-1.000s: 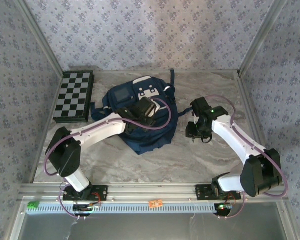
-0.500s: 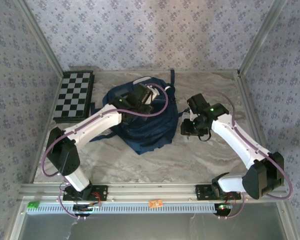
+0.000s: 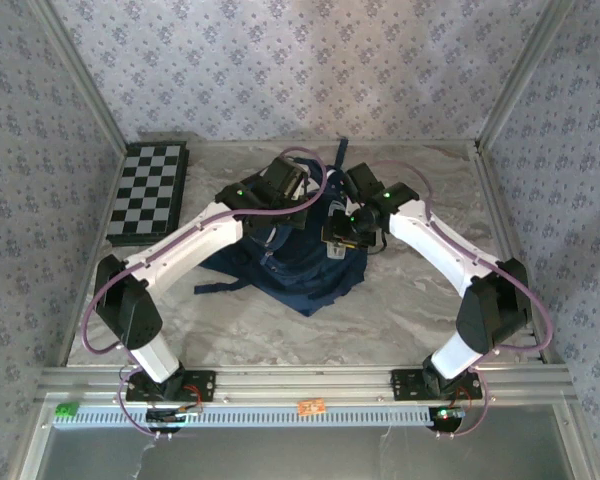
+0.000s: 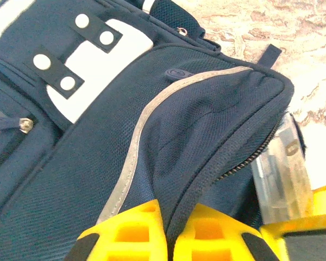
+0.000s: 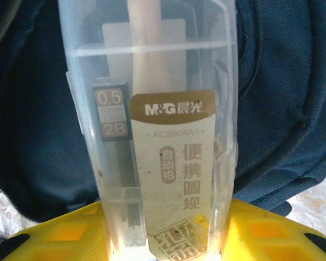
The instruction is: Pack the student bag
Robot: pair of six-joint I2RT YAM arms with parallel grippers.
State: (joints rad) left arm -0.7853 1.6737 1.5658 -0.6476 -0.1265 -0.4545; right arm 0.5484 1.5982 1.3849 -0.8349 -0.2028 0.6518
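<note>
The student bag [image 3: 300, 270], navy with white patches and a grey stripe, lies mid-table. My left gripper [image 3: 302, 205] is shut on a fold of its fabric beside the open zipper; in the left wrist view the yellow fingers [image 4: 133, 231] pinch that fold of the bag [image 4: 98, 163]. My right gripper [image 3: 337, 238] is shut on a clear plastic stationery case [image 5: 157, 136] with a beige label and a 2B lead tube inside. The case [image 4: 280, 174] points at the bag's zipper opening, its tip against the dark interior [image 5: 293, 81].
A black-and-white chessboard [image 3: 148, 192] lies at the far left of the marble table [image 3: 420, 310]. Patterned walls with metal frame posts close off the back and both sides. A bag strap [image 3: 215, 288] trails towards the left.
The left gripper shut on the bag's fabric and pulled it up and back. The right arm swung left, bringing the clear case to the bag's opening. The bag shifted.
</note>
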